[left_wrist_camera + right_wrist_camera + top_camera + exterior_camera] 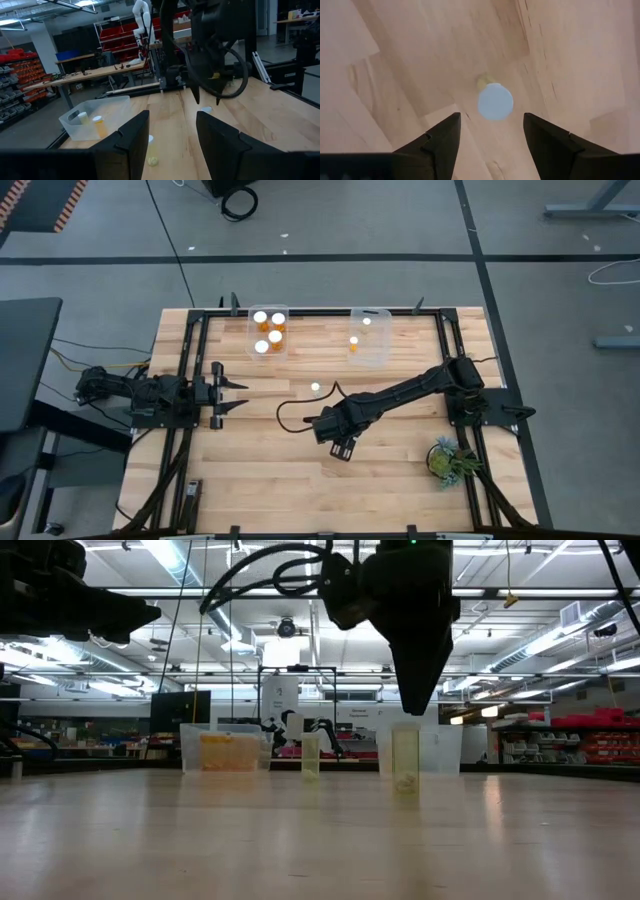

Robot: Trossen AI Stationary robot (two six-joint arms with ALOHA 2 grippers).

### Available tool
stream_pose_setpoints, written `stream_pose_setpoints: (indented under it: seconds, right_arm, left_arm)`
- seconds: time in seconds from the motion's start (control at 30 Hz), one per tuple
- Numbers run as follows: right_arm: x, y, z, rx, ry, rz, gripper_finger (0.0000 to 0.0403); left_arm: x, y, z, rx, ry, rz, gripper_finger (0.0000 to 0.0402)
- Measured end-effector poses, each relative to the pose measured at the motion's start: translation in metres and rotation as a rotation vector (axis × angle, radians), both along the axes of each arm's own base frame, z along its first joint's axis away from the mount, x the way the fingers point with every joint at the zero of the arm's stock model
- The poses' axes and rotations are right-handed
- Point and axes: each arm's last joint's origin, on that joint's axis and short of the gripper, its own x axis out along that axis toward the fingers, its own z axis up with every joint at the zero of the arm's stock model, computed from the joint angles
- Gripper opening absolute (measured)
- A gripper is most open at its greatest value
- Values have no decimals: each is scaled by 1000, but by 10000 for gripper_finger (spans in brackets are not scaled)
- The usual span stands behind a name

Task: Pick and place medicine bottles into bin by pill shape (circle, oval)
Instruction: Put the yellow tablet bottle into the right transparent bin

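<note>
white-capped medicine bottle stands upright on the wooden bench, directly below the right gripper, whose fingers are spread apart above it without touching. another capped bottle stands near the bench's middle. one clear bin holds four orange bottles; the second bin holds two. the left gripper waits, released, at the left side.

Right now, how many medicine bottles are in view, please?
8: four in the left bin, two in the right bin, one loose bottle mid-table, one capped bottle beneath the right arm's fingers.
</note>
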Motion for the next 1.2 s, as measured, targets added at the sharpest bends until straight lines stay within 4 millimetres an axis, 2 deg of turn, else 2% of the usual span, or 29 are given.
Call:
stream_pose_setpoints:
  seconds: [0.27,0.6,1.2]
  right_arm:
    - [-2,-4,-9,-25,8,-8,223]
    - [0,-6,-10,-21,-10,-14,223]
    - [-4,-12,-43,-8,-25,-28,223]
  left_arm:
    - [0,0,0,0,0,0,172]
    - [0,0,0,0,0,0,172]
    - [0,0,0,-1,0,0,172]
